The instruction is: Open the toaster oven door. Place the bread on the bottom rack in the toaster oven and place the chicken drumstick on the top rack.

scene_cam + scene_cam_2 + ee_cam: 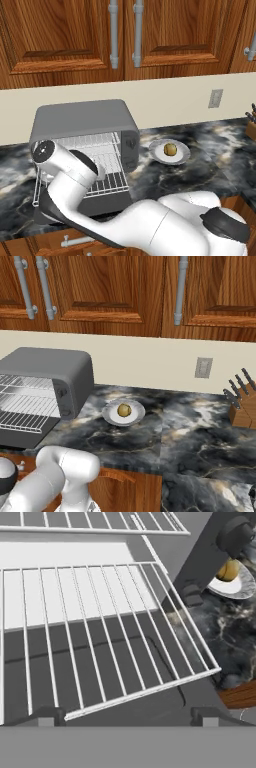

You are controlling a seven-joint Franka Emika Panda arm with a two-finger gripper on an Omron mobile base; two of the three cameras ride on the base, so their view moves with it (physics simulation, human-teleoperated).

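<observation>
The pincer (125,716) stands released over the pulled-out silver wire rack (100,637). The small round yellowish roll (170,149) sits on a grey plate (182,156) on the worktop, at three o'clock from the grey boxy toaster oven (82,122). It looks light and soft; grip its sides gently.

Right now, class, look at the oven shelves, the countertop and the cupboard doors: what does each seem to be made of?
Oven shelves: thin silvery metal wire, judging by the pale parallel rods and shine.
Countertop: polished dark stone, perhaps marble or granite, given the black surface with white and tan veining.
Cupboard doors: varnished reddish-brown wood, with visible grain and raised panels.
</observation>
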